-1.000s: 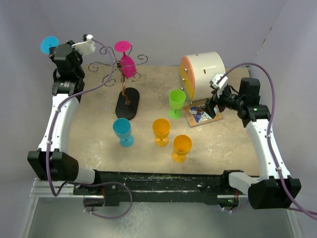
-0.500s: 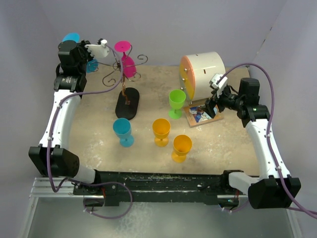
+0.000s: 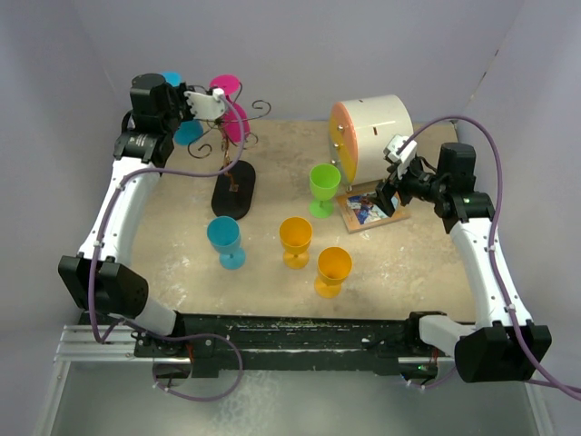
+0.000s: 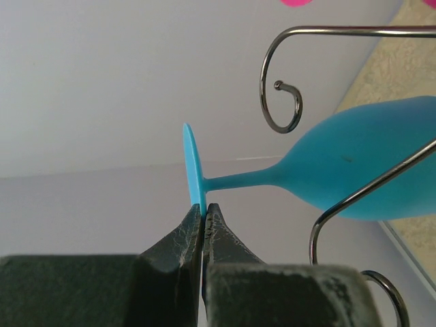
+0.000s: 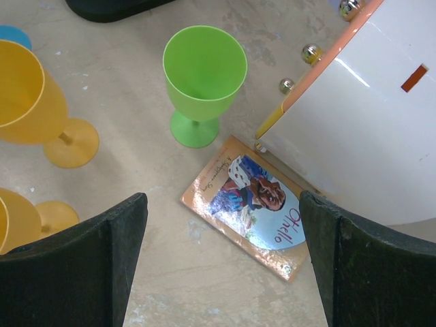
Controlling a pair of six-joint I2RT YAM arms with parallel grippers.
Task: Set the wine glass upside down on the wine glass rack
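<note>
The wine glass rack (image 3: pixel 233 189) stands at the back left, a dark wire stand on a black oval base. A pink glass (image 3: pixel 234 118) hangs upside down on it. My left gripper (image 3: pixel 174 94) is shut on the foot of a blue wine glass (image 4: pixel 368 163) and holds it bowl-down among the rack's left curled arms (image 4: pixel 279 102). In the left wrist view my gripper (image 4: pixel 203 206) pinches the foot's rim (image 4: pixel 194 170), and a wire arm crosses in front of the bowl. My right gripper (image 3: pixel 386 195) is open and empty above a book (image 5: pixel 255 201).
A green glass (image 3: pixel 323 186), a second blue glass (image 3: pixel 224 241) and two orange glasses (image 3: pixel 295 241) (image 3: pixel 333 270) stand upright mid-table. A white cylinder with an orange face (image 3: pixel 374 134) sits at the back right, next to the book.
My left arm has swung right with the blue glass, from the back-left corner to the rack's left arms. The right arm has not moved.
</note>
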